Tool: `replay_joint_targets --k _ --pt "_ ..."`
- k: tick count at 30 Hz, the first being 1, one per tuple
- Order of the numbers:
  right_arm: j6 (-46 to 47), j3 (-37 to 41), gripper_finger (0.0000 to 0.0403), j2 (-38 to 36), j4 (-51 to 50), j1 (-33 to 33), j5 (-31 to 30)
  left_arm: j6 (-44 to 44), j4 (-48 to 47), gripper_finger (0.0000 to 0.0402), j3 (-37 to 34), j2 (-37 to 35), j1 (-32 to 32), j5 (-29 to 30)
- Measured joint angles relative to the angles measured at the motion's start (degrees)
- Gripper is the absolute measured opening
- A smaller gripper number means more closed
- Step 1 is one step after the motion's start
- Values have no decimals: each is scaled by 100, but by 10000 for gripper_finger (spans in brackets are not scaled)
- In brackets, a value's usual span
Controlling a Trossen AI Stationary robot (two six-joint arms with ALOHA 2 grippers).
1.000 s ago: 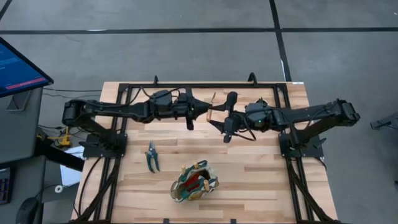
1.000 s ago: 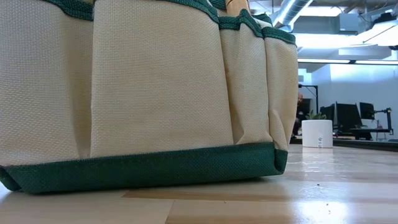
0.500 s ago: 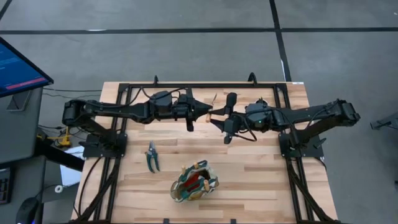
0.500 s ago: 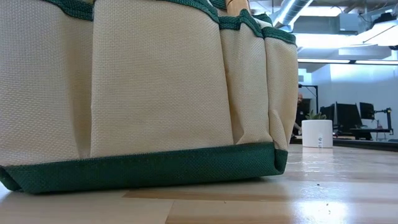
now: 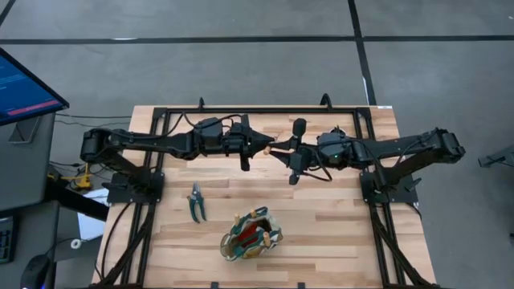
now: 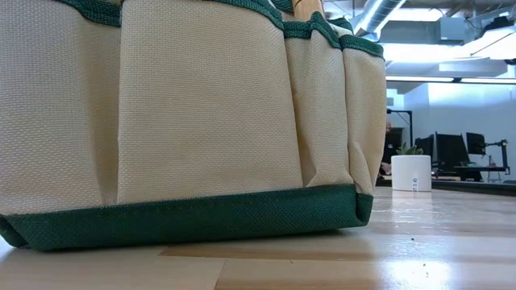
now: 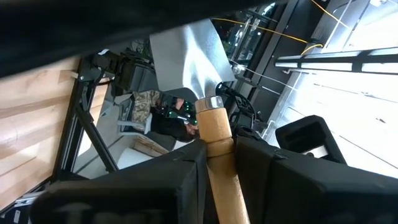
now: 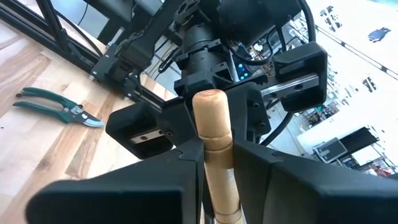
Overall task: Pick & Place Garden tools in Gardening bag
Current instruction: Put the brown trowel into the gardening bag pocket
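A trowel (image 5: 273,144) with a light wooden handle and a silver blade (image 7: 186,56) hangs in the air over the table's far middle, between my two grippers. My left gripper (image 5: 263,146) comes from the left and is shut on its handle. My right gripper (image 5: 283,146) comes from the right and is shut on the same handle. The green-handled pruning shears (image 5: 196,201) lie flat on the table, left of centre. The gardening bag (image 5: 251,235) stands on its base near the front edge, with wooden-handled tools in it. My left gripper pinches the trowel's wooden handle (image 7: 214,149) between its two fingers, below the metal collar. The fingers come level from the table's left and lie across the handle. The trowel is lifted clear, its blade toward the far edge. My right gripper pinches the same wooden handle (image 8: 214,155) between its two fingers, short of the rounded free end (image 8: 208,102), which sticks out past them. The fingers come level from the table's right, across the handle. The trowel is clear of the table.
A white pot with a plant (image 6: 411,171) shows beyond the bag (image 6: 185,121) in the low view. Black frame rails (image 5: 241,111) run along the table's far side and down past both arm bases. Bare wood lies right of the bag.
My right gripper has shut on the trowel's handle; its fingers stood wide apart a second ago. My left gripper has kept its hold, and the trowel has stayed in place.
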State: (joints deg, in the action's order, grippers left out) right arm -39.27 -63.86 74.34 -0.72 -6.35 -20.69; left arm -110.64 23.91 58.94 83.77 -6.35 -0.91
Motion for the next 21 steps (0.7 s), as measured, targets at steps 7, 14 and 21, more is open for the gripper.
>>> replay_joint_targets --k 7,14,21 --pt "133 -2 65 -2 1 0 -29 117 26 47 0 1 0 9" --pt "286 0 150 5 32 2 3 364 141 46 10 -4 6 35" --pt "191 4 229 6 144 89 75 335 95 46 11 -4 7 22"
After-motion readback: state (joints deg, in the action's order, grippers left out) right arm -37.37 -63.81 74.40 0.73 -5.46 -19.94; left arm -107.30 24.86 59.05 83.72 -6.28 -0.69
